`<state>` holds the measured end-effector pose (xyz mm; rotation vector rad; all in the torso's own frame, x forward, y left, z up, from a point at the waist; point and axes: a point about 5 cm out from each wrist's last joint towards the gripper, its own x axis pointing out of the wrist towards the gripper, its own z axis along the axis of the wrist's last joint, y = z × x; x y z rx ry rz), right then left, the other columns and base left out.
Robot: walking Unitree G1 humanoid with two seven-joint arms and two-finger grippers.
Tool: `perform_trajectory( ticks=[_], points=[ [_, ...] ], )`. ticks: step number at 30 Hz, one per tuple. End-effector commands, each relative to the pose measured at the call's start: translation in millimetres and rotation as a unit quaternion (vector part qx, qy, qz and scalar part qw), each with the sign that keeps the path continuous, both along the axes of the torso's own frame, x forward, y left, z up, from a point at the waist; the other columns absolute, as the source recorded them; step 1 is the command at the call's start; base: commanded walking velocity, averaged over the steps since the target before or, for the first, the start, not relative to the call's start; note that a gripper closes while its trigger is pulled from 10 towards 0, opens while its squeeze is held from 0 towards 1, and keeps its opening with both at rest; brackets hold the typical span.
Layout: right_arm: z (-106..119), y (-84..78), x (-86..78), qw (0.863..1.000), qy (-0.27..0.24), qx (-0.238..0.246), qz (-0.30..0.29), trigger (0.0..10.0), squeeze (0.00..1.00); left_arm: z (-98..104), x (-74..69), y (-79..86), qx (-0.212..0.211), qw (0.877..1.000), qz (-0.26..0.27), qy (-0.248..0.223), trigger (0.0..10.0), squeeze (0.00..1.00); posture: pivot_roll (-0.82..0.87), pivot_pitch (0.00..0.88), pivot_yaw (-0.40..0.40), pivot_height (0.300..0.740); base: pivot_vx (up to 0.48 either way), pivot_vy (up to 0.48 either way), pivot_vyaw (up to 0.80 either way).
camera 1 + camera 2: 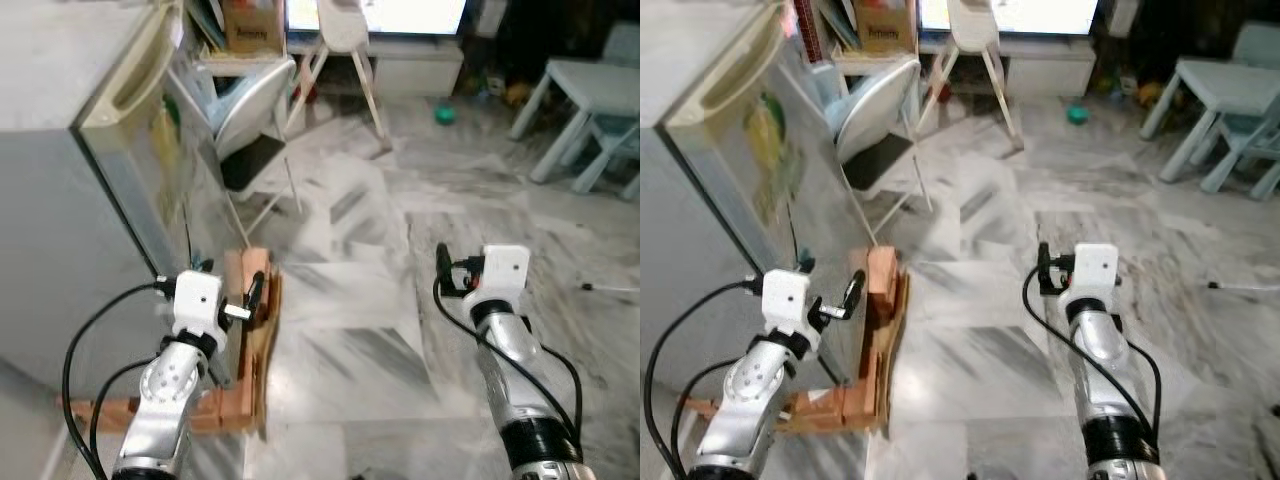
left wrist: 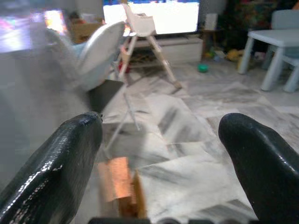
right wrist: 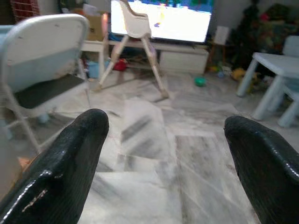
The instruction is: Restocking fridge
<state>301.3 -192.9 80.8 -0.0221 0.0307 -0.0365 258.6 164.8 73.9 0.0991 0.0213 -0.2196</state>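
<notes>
The grey fridge stands at my left, its glossy front door facing right, with a cream handle along the top edge. I cannot tell whether the door is fully closed. The fridge rests on cardboard packaging. My left gripper is raised close to the door's lower part, above the packaging; in the left wrist view it is open and holds nothing. My right gripper hovers over the marble floor to the right, and in the right wrist view it is open and holds nothing.
A white folding chair leans just beyond the fridge. Farther back stand a white high chair, a low TV bench and a green bowl. A pale blue children's table is at the far right. Marble floor lies ahead.
</notes>
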Motion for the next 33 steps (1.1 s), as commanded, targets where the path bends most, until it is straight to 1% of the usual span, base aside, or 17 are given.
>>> perform_trajectory(
  ticks=[1,3,6,8,10,13,16,18,22,24,27,29,30,33],
  points=[
    [3.8,5.5,3.0,1.0,-0.006,-0.004,0.013,10.0,0.0,-1.3,-1.9,5.3,0.002,1.0,0.017,0.002,10.0,0.0,0.04,0.0,-0.039,0.74,0.0,0.0,0.0],
    [3.7,5.7,3.0,1.0,-0.006,-0.004,0.013,10.0,0.0,-1.7,-1.9,6.6,-0.002,1.0,0.024,0.002,10.0,0.0,0.04,0.0,-0.04,0.74,0.0,0.0,0.0],
    [2.8,5.7,2.2,1.0,-0.004,-0.006,0.015,10.0,0.0,-4.8,-0.8,16.5,-0.003,0.998,0.059,0.007,10.0,0.0,0.03,0.0,-0.042,0.74,0.0,0.0,0.0],
    [2.5,5.3,1.7,1.0,-0.004,-0.006,0.015,10.0,0.0,-6.1,-0.2,19.4,-0.006,0.997,0.07,0.01,10.0,0.0,0.03,0.0,-0.044,0.74,0.0,0.0,0.0],
    [2.0,4.6,0.9,1.0,-0.002,-0.008,0.016,10.0,0.0,-6.3,2.6,21.7,-0.009,0.997,0.076,0.013,10.0,0.0,0.03,0.0,-0.046,0.74,0.0,0.0,0.0],
    [1.7,4.3,0.5,1.0,-0.001,-0.009,0.016,10.0,0.0,-6.2,4.8,20.8,-0.01,0.997,0.071,0.014,10.0,0.0,0.03,0.0,-0.047,0.74,0.0,0.0,0.0],
    [0.8,3.9,-0.2,1.0,0.002,-0.012,0.018,10.0,0.0,-4.5,15.0,16.3,-0.011,0.998,0.062,0.016,10.0,0.0,0.03,0.0,-0.047,0.74,0.0,0.0,0.0],
    [1.2,3.9,-0.2,1.0,0.002,-0.014,0.019,10.0,0.0,-4.8,24.0,17.0,-0.013,0.997,0.077,0.023,10.0,0.0,0.02,0.0,-0.046,0.74,0.0,0.0,0.0],
    [0.9,-1.2,-2.4,1.0,0.003,-0.016,0.013,10.0,0.0,-3.8,31.8,20.3,-0.013,0.996,0.086,0.023,10.0,0.0,0.01,0.0,-0.045,0.74,0.0,0.0,0.0],
    [-0.9,-4.4,-4.6,1.0,0.007,-0.019,0.01,10.0,0.0,-4.7,35.4,25.5,-0.003,0.995,0.1,0.024,10.0,0.0,0.01,0.0,-0.044,0.74,0.0,0.0,0.0],
    [-1.9,-5.8,-7.4,1.0,0.009,-0.022,0.011,10.0,0.0,-3.9,40.2,32.6,0.003,0.993,0.111,0.024,10.0,0.0,0.0,0.0,-0.043,0.74,0.0,0.0,0.0],
    [-2.1,-6.1,-7.9,1.0,0.009,-0.022,0.011,10.0,0.0,-3.7,41.2,33.9,0.004,0.993,0.114,0.024,10.0,0.0,0.0,0.0,-0.043,0.74,0.0,0.0,0.0],
    [-3.3,-6.3,-9.0,1.0,0.012,-0.024,0.011,10.0,0.0,-3.0,45.2,35.9,0.005,0.993,0.118,0.024,10.0,0.0,0.0,0.0,-0.042,0.74,0.0,0.0,0.0],
    [-5.5,-6.5,-10.4,0.999,0.016,-0.026,0.012,10.0,0.0,-1.3,49.3,36.7,0.007,0.992,0.123,0.022,10.0,0.0,0.0,0.0,-0.042,0.74,0.0,0.0,0.0]
  ],
)
